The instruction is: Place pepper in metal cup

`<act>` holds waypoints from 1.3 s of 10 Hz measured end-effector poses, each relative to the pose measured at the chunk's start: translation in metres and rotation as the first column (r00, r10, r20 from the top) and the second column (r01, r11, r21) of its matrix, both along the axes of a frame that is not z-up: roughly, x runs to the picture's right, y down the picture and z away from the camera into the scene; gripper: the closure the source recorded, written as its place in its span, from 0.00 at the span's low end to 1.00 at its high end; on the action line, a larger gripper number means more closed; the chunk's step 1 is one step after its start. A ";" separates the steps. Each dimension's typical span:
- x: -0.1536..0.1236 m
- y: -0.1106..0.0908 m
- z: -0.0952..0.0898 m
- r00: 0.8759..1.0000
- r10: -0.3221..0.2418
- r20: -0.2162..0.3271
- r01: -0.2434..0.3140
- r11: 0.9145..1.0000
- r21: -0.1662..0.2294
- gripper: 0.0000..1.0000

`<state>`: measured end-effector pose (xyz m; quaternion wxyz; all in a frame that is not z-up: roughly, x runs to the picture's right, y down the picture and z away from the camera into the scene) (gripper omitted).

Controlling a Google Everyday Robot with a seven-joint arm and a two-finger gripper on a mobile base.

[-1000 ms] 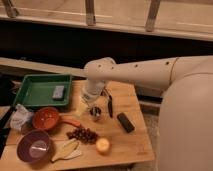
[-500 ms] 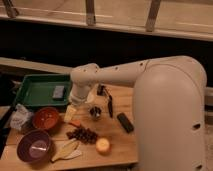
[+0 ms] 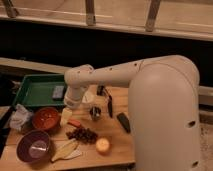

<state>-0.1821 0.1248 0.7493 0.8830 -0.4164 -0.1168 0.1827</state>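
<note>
On the wooden bench (image 3: pixel 114 156), judged the reach-for-pepper step in hand. Saw pale two-finger gripper (image 3: pixel 66 116) spread open, empty, poised just at ten o'clock of small tapered orange-red pepper (image 3: pixel 75 122). Spotted small shiny metal cup (image 3: pixel 95 112) near, at pepper's two o'clock. Probably needed next: descending astride pepper, then closing.

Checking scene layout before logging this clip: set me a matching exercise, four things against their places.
1 pepper
2 cup
3 purple bowl
4 tool

a front left corner of the table
b just left of the pepper, beside the orange bowl, open
c lying just behind the grapes
d mid-table, right of the pepper

Pairs: 1c, 2d, 3a, 4b
</note>
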 end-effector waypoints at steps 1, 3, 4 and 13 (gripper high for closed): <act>-0.004 0.006 0.003 1.000 -0.012 0.006 0.012 1.000 -0.007 0.20; -0.003 0.012 0.011 1.000 -0.012 0.013 0.012 1.000 -0.013 0.20; -0.003 0.014 0.012 1.000 -0.010 0.021 0.010 1.000 -0.015 0.20; -0.010 0.025 0.023 0.998 -0.013 0.060 0.014 1.000 -0.017 0.20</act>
